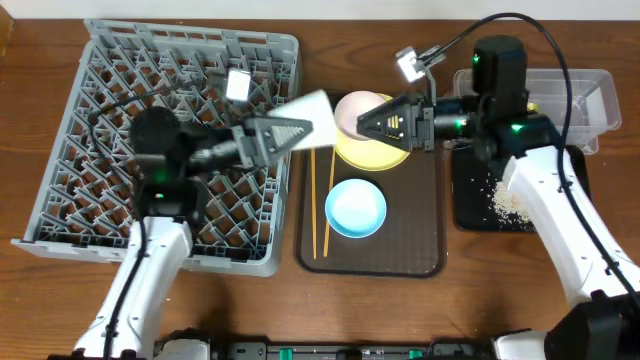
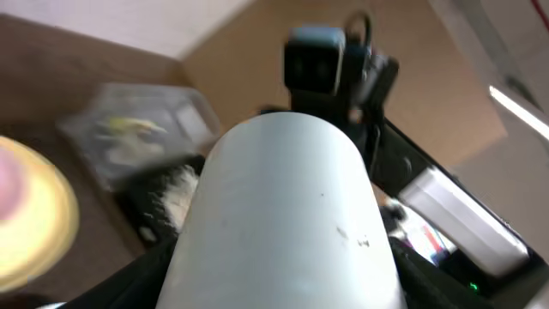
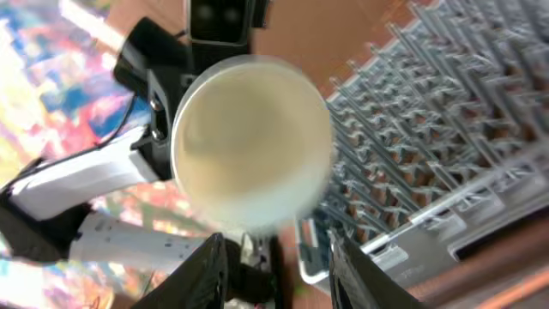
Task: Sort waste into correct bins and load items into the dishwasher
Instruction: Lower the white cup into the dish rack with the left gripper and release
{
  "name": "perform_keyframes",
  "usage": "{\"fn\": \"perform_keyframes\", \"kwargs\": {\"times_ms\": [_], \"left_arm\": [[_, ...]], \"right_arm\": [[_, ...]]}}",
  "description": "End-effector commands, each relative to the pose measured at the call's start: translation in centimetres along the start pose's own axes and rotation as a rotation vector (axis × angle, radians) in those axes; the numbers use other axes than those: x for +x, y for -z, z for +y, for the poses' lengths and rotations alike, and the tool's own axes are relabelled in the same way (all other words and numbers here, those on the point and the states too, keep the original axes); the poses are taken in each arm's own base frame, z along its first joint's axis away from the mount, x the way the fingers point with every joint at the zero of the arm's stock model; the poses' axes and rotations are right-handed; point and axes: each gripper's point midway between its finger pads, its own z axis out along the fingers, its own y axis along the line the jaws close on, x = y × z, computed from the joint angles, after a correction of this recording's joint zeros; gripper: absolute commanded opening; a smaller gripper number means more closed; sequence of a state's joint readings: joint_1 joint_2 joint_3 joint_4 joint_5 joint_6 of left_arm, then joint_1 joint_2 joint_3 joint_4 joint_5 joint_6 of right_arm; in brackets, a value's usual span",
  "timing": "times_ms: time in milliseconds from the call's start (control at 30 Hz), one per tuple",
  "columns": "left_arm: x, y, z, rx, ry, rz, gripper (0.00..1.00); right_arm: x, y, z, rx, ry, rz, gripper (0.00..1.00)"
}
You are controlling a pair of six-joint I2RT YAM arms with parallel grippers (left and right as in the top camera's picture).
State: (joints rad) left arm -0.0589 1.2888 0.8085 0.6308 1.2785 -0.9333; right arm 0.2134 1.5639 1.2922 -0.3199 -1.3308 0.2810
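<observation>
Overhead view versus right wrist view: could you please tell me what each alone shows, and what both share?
Only overhead: the brown tray with yellow plate, blue saucer and chopsticks, plus the clear tub and black tray. Only right wrist: the open mouth of the white cup. Both: that cup in the left gripper, and the grey rack.

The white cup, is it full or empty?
Empty: the right wrist view looks straight into the white cup and shows only its bare inside.
</observation>
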Motion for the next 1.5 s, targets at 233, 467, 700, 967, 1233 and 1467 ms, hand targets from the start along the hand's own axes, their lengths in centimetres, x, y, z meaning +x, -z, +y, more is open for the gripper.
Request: {"fn": "perform_keyframes", "kwargs": {"times_ms": [233,467,700,967,1233,1467], "left_arm": [[-3.0,7.7,8.6,-0.366,-0.016,-0.202,0.06],[-3.4,14.0,13.7,-0.692,0.110,-0.345,0.06],[-1.9,18.8,14.0,-1.080,0.194,-0.290,0.06],[2.8,25.3,12.8,-1.505,0.357,-0.220,0.06],[6.2,25.9,14.2,-1.572,0.491,-0.085,0.06],[8.0,24.1,16.6,-1.559,0.544,0.057,0.07]], "right_arm": [[3.1,3.2,-8.4,0.482,-0.091,0.031,0.38],[5.5,5.1,-10.8,0.671,-0.153,0.101,0.36],[8.0,7.2,-12.3,0.828,-0.200,0.189,0.36],[9.3,11.2,-12.4,1.071,-0.214,0.248,0.40],[8.3,12.1,-10.1,1.104,-0.155,0.201,0.43],[8.4,12.1,-10.0,1.104,-0.156,0.201,0.43]]}}
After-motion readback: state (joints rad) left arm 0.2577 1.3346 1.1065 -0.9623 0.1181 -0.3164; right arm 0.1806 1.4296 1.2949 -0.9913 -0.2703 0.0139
